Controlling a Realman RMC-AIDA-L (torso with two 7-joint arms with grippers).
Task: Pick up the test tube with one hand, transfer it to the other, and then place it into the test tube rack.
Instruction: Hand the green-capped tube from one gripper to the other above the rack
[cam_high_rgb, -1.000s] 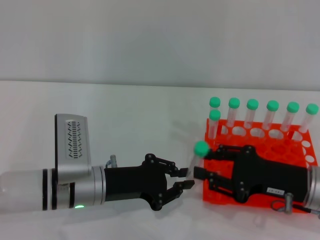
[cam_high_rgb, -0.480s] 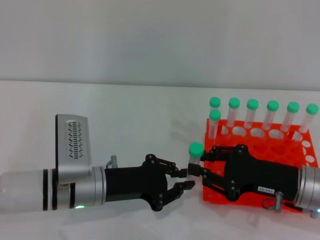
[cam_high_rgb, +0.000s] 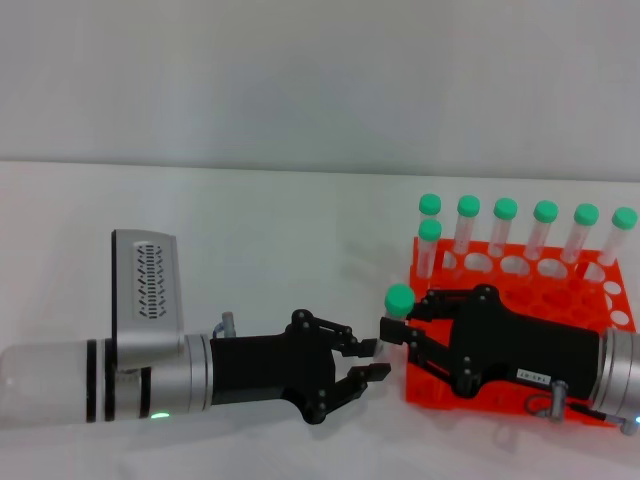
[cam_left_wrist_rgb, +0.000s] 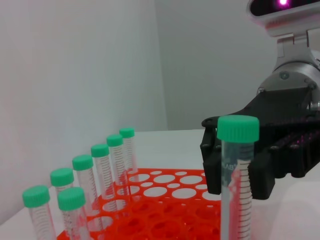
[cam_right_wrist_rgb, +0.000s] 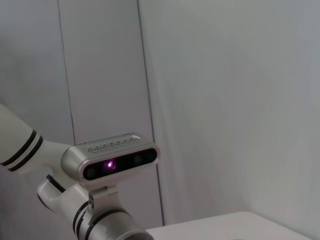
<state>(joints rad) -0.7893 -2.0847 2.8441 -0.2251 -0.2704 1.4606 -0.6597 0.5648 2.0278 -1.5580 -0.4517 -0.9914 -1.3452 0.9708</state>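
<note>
Standing upright, test tube (cam_high_rgb: 396, 312) gripped by right gripper (cam_high_rgb: 400, 340) jaws; left gripper (cam_high_rgb: 368, 360) jaws still closed on it

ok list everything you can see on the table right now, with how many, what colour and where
test tube: one, clear with green cap, upright between the two grippers, just off the rack's left edge
racked tubes: seven, clear with green caps, standing along the rack's far side, one of them a row nearer at the left
test tube rack: one, orange, right side of the table
table: one, white, under everything
left gripper: one, black on a silver forearm, left of the tube, fingers closed on it
right gripper: one, black, over the rack's near left part, fingertips at the tube
</note>
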